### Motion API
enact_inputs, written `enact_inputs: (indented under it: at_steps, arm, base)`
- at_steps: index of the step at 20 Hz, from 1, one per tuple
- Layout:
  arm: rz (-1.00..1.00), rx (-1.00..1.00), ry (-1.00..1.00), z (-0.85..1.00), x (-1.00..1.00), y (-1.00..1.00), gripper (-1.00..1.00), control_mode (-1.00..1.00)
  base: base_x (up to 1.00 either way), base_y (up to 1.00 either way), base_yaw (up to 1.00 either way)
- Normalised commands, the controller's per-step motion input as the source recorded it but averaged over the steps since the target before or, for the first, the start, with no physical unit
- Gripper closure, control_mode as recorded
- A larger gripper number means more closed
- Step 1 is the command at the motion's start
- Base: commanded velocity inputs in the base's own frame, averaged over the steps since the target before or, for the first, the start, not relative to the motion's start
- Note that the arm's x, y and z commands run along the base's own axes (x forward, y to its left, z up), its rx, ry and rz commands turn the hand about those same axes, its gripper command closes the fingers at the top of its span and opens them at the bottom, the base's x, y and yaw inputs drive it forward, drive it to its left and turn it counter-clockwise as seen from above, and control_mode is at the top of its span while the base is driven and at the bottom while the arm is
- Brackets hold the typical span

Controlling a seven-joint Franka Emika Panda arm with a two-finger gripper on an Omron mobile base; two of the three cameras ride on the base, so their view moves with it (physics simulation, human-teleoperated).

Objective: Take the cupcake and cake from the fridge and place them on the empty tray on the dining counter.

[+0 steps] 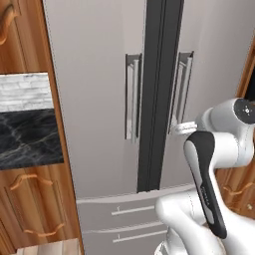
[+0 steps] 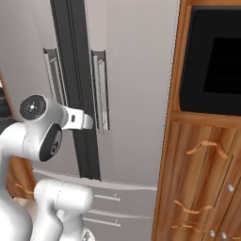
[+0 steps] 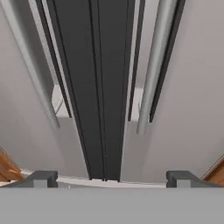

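Fridge [image 3: 105, 87] doors closed before spread gripper [image 3: 111, 178].

Kitchen: steel fridge [image 1: 99, 99], wooden cabinets [image 2: 202, 179], wall oven [image 2: 212, 61].

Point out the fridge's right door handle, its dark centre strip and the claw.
right door handle [image 3: 154, 74], hand view, middle of the grey bar.
dark centre strip [image 1: 158, 94], left base view, middle of its length.
claw [image 3: 112, 178], hand view, midway between the two wide-apart fingertips.
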Motion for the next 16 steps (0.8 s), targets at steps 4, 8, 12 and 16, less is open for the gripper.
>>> enact_inputs:
  at_steps: [4,8,12,16]
  arm:
    - [0.0,0.0,0.0,0.0,0.0,0.0,-1.0,1.0]
    - [0.0,0.0,0.0,0.0,0.0,0.0,-1.0,1.0]
    - [0.0,0.0,0.0,0.0,0.0,0.0,-1.0,1.0]
    - [0.0,0.0,0.0,0.0,0.0,0.0,-1.0,-1.0]
  base:
    - [-0.61,0.0,0.0]
    - [-0.67,0.0,0.0]
    - [-0.53,0.04,0.0]
    - [-0.1,0.04,0.0]
